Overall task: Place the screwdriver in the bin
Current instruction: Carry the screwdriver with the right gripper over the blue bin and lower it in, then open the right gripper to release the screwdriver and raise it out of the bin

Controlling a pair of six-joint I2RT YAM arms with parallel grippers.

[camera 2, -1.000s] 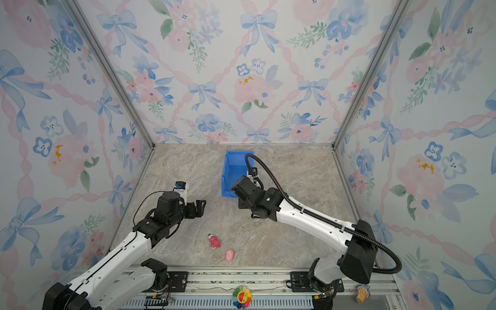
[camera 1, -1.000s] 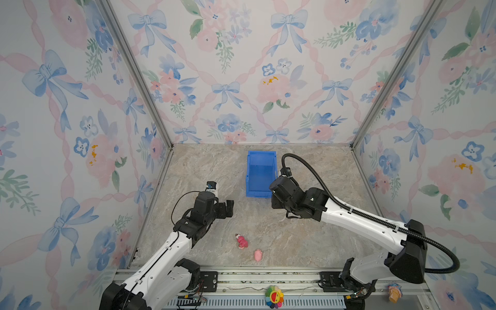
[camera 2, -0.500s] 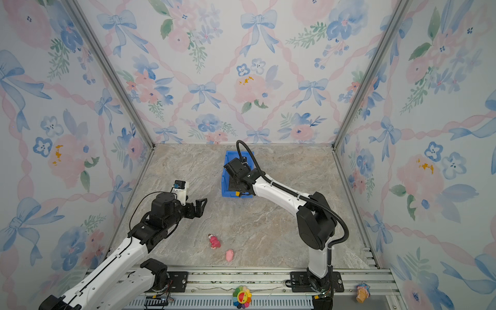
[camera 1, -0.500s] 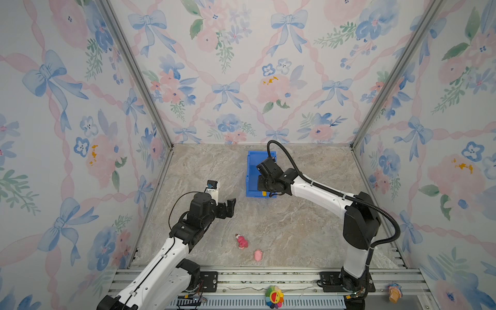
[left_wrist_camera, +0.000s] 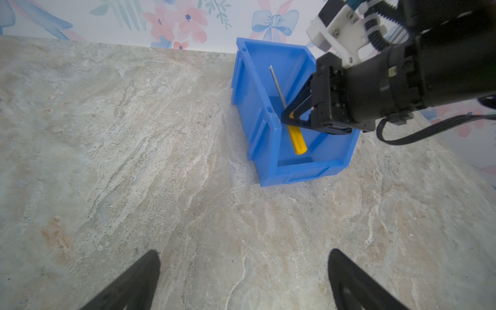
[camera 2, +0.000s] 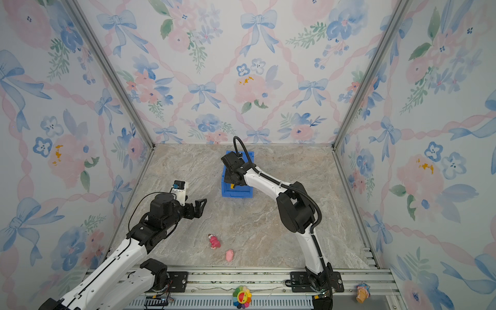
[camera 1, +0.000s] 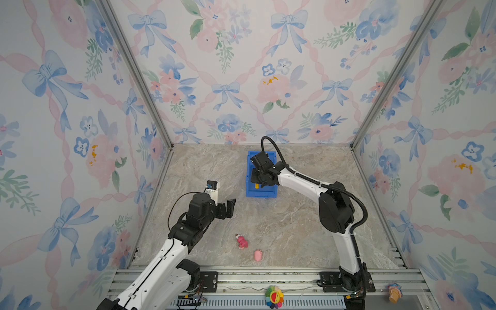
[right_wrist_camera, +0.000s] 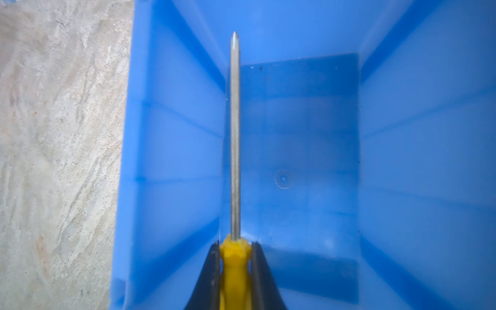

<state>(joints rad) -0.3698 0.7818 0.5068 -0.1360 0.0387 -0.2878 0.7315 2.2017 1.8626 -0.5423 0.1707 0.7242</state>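
Yellow screwdriver [right_wrist_camera: 235, 161], pinched in R gripper [right_wrist_camera: 234, 245], now over bin [right_wrist_camera: 174, 134], not beside; L gripper [left_wrist_camera: 244, 253] spread.

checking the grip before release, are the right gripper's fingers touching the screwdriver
Touching. The right wrist view shows both fingers of the right gripper pressed against the yellow handle of the screwdriver, no gap either side.

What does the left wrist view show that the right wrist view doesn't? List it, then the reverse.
Left wrist only: the right gripper seen from outside, the open left gripper, the whole bin with its low front lip, the wallpaper. Right wrist only: the screwdriver tip up close and the bin's floor. Both: fingers clamping the yellow handle over the bin, marble table alongside.
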